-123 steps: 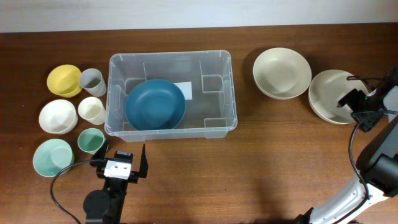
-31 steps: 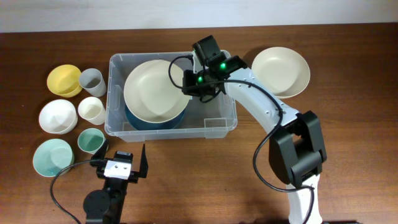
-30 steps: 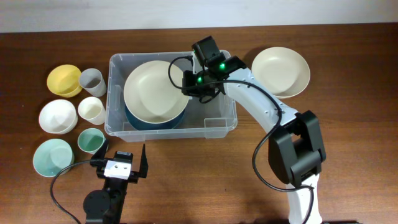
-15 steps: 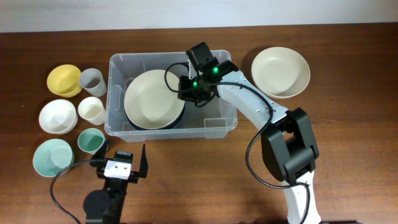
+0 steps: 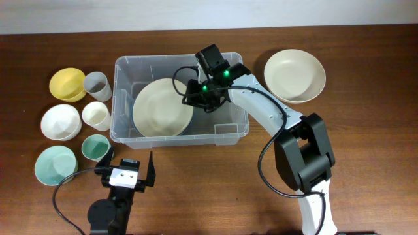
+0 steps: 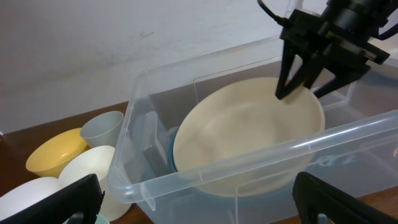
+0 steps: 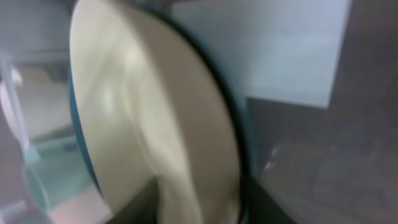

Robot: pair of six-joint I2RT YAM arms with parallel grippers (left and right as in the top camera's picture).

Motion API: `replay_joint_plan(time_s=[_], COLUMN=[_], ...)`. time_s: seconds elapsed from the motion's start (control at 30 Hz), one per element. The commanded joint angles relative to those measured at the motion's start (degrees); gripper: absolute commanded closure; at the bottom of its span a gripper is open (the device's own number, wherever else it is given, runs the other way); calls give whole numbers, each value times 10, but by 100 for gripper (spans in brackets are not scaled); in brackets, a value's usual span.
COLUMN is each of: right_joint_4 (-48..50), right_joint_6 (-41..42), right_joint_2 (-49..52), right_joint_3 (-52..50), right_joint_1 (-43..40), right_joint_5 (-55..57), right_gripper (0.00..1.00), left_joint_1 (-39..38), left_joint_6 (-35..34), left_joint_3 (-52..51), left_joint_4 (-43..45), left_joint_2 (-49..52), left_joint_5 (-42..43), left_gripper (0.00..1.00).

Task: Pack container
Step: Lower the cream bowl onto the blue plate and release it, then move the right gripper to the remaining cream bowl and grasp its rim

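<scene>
My right pincer (image 5: 191,98) hangs inside the bin (image 5: 179,60), so walls box me in on every side. The bowl (image 5: 162,108) blocks everything ahead of the fingertips. I see open room straight above, and bare floor beside the pincer, toward the near wall.

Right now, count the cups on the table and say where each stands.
3, in a column left of the container: grey cup farthest, cream cup middle, green cup nearest. None seems hidden.
</scene>
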Motion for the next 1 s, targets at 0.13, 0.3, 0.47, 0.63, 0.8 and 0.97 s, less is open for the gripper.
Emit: replay_joint_plan(time_s=[0.13, 0.3, 0.47, 0.63, 0.8, 0.97], right_joint_4=[-2, -7, -103, -268, -404, -542], right_joint_6=[-2, -43, -93, -133, -88, -12], right_joint_2=[2, 0, -11, -26, -26, -17], right_joint_3=[5, 18, 127, 380, 570, 586], right_joint_1=[5, 2, -10, -35, -123, -307], right_joint_5=[-9, 13, 146, 379, 490, 398], right_gripper=[29, 23, 22, 11, 3, 1], left_joint_1=[3, 3, 3, 3, 3, 3], left_joint_6=[3, 3, 3, 3, 3, 3], left_joint_3=[-2, -2, -2, -2, -2, -2], left_joint_4=[-2, -2, -2, -2, -2, -2], left_joint_2=[-3, -3, -3, -3, -3, -3], left_joint_5=[2, 2, 2, 2, 2, 2], left_gripper=[0, 0, 0, 0, 0, 0])
